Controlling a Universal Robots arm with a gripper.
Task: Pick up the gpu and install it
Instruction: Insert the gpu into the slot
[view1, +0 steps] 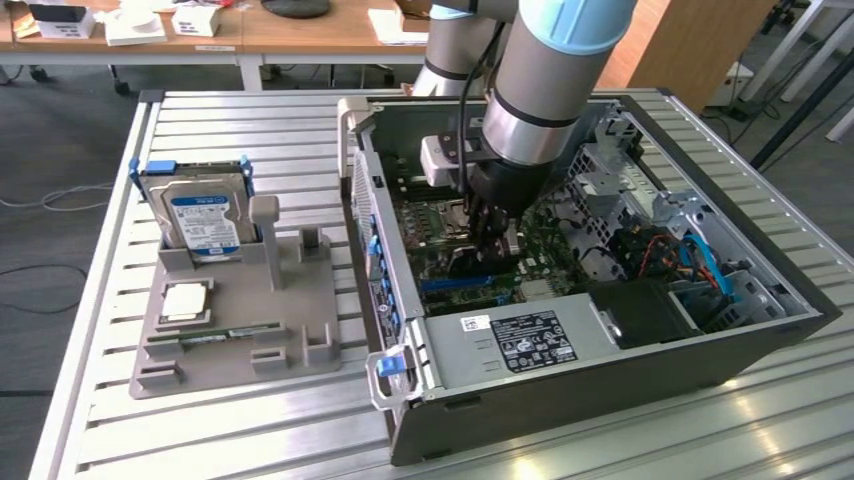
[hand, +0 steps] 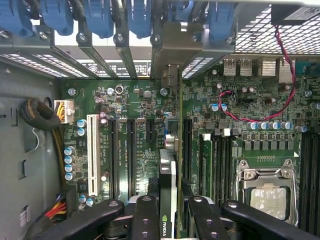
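Here, logo-marked gpu (hand: 168, 175) edge-on in claw (hand: 172, 205).

Green Nvidia eye logo on the gpu (hand: 168, 195) edge

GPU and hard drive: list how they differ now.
The GPU is a thin dark card; the hard drive is a thicker silver, blue-labelled block. The gripper holds the GPU over the motherboard; the hard drive stands in the grey rack outside the case. Both are upright.
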